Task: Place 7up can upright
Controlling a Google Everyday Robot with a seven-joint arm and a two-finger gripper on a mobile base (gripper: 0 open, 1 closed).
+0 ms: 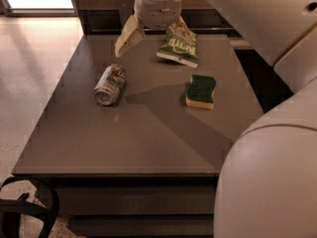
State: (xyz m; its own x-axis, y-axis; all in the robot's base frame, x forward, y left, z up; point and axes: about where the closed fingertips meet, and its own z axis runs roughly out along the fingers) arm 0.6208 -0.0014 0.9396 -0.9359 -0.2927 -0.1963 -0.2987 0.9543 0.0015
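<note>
The 7up can [110, 84] lies on its side on the left part of the grey table [138, 143], its silver end facing the front. My gripper [157, 37] hangs above the far middle of the table, to the right of and behind the can. Its two cream fingers are spread wide apart with nothing between them. One finger [128, 35] points down to the left toward the can. The other finger [185, 29] is in front of the chip bag.
A flat green chip bag [177, 47] lies at the far middle of the table. A green and yellow sponge [200, 91] lies to the right of centre. My arm fills the right side of the view. A dark chair-like frame stands at the front left.
</note>
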